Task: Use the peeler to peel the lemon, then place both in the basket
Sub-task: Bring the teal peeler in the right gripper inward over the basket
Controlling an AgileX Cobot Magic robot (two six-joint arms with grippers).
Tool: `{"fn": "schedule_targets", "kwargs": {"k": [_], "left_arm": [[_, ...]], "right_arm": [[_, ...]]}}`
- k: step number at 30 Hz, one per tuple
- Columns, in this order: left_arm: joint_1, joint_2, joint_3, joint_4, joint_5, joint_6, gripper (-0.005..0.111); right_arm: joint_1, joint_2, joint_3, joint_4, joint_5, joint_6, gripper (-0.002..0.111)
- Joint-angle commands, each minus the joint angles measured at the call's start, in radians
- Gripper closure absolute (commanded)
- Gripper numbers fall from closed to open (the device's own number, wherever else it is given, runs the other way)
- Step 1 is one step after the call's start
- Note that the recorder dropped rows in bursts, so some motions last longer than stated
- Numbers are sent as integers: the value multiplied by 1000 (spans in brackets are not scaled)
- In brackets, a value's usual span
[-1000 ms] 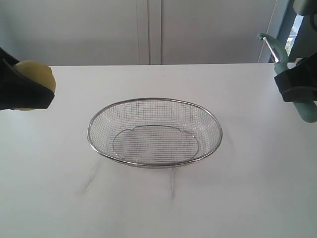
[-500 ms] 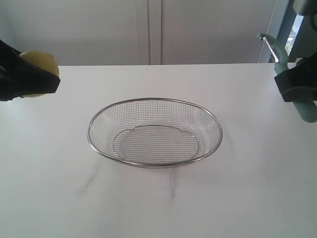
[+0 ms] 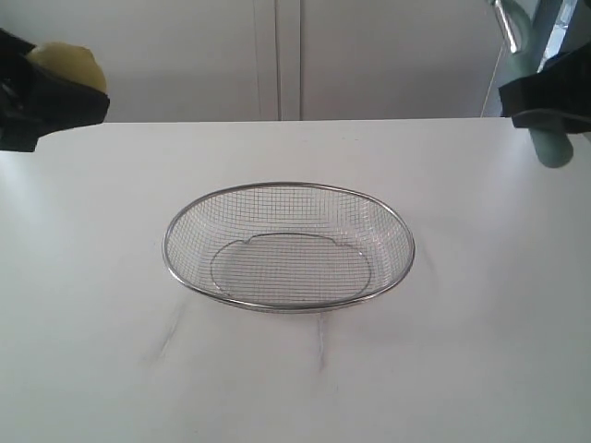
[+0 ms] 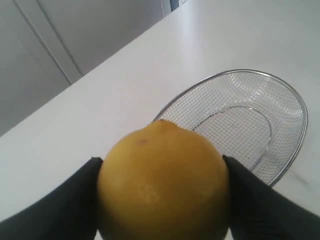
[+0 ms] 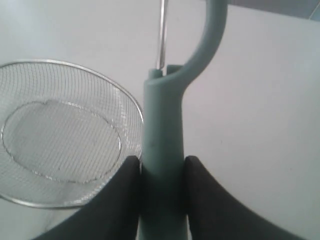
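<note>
The lemon (image 4: 162, 190) and the peeler (image 5: 162, 115) are hanging aloft, well apart, either side of the basket (image 3: 288, 185).

The left pincer (image 4: 161, 172) is clamping the lemon by its sides, clear of the tabletop (image 3: 462, 369) at the exterior view's left edge. The right pincer (image 5: 161, 165) is squeezing the peeler's teal handle at the right edge, blade head pointing upward. Peeling is apparently not yet underway, so the step in hand is likely bringing the two together. Doing that well is probably meaning turning the blade toward the lemon's uncovered face, laying it flat on the skin and pressing lightly, so the round fruit is not squirming out of the grip.
</note>
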Motion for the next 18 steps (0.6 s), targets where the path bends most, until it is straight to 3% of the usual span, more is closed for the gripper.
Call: {"fn": "schedule_targets", "kwargs": {"k": [1, 9, 18], "left_arm": [[-1, 19, 2, -25, 78, 26, 107], [-3, 73, 12, -33, 118, 81, 107], [-28, 138, 29, -108, 110, 139, 107]], "right_arm": [[-2, -4, -1, 25, -69, -3, 108], [-2, 39, 6, 36, -61, -3, 108], [27, 153, 38, 183, -40, -7, 108]]}}
